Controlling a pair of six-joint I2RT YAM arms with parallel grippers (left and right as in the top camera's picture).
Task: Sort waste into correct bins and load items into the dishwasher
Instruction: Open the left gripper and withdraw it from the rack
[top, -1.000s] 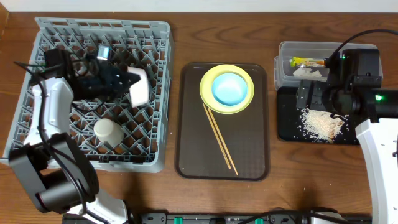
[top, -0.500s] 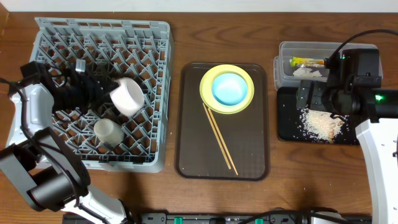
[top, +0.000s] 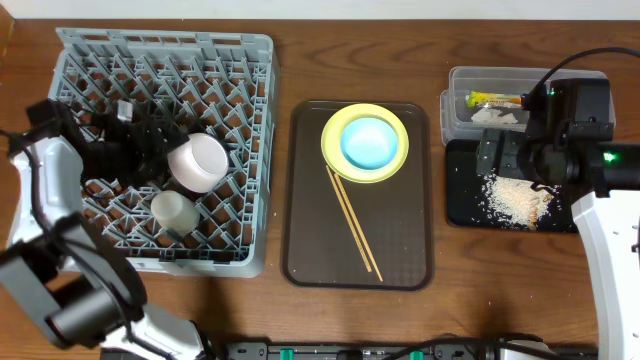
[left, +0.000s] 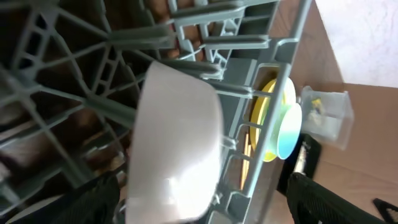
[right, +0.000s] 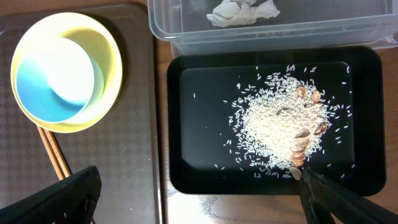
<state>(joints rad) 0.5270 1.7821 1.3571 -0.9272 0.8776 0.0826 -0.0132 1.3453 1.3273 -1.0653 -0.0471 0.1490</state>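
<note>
the loading step is in hand. the pinkish-white bowl (top: 197, 160) lies tipped on its side among the pegs of the grey dish rack (top: 250, 60), at 9 o'clock on the tabletop (top: 300, 60). the left fingers (left: 87, 205) stand spread wide on either side of it and clamp nothing. the right fingers (right: 62, 199) are also wide apart and empty, hanging over the bins at 3 o'clock.

the waste looks sorted. the snack wrapper (top: 497, 99) and paper scrap (right: 242, 9) lie in the clear tub (top: 455, 110), and the rice (right: 273, 124) lies in the black tray (right: 199, 155).

still to load are the light blue bowl (top: 367, 143), which sits in the yellow plate (top: 403, 140), and the chopsticks (top: 352, 222) at the plate's 6 o'clock on the brown tray (top: 400, 250). the next move likely calls for backing the left arm out without catching a peg or nudging the bowl. the blue bowl would then have to come off the plate first.

the left wrist view shows the bowl's outer wall leaning on the rack's bars, with clear gaps to both fingers; the overhead view blurs this. the right wrist view shows the whole rice pile, with brown bits at its 3 o'clock edge, where the overhead has the arm covering part of the tray. only the overhead fully shows a pale cup (top: 172, 210) at the bowl's 7 o'clock.
</note>
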